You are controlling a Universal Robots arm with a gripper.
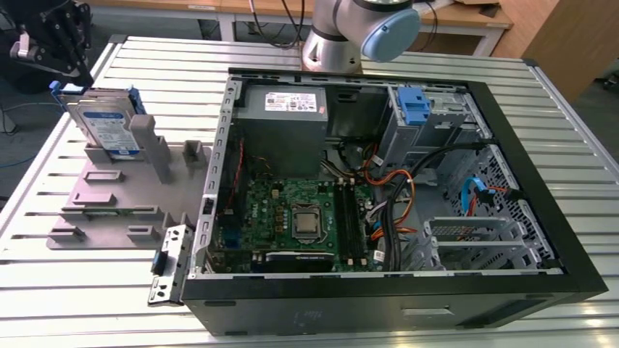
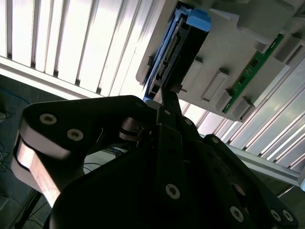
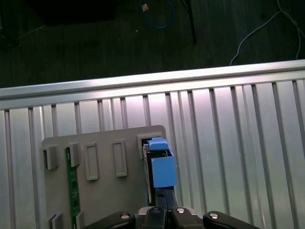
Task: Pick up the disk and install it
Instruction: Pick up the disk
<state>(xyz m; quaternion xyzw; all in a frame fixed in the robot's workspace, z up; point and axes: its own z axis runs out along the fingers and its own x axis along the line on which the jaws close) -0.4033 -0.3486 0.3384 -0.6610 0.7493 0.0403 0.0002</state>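
The disk (image 1: 104,127), silver with a white-and-blue label and a blue caddy frame, stands on edge in a grey holder (image 1: 106,196) on the slatted table, at the exterior view's left. My black gripper (image 1: 60,76) hangs at the disk's upper far corner. In the second wrist view the gripper (image 2: 167,93) reaches the end of the disk (image 2: 183,52). In the first wrist view the disk (image 3: 159,164) is seen from its edge with the gripper (image 3: 163,193) right against it. Whether it grips the disk I cannot tell.
An open computer case (image 1: 387,304) lies at the exterior view's right, with the motherboard (image 1: 290,210), a grey power-supply box (image 1: 285,105), cables and a blue bracket (image 1: 414,109) in the drive bay. A green memory stick (image 1: 106,212) lies in the holder. The arm's base (image 1: 334,43) stands behind the case.
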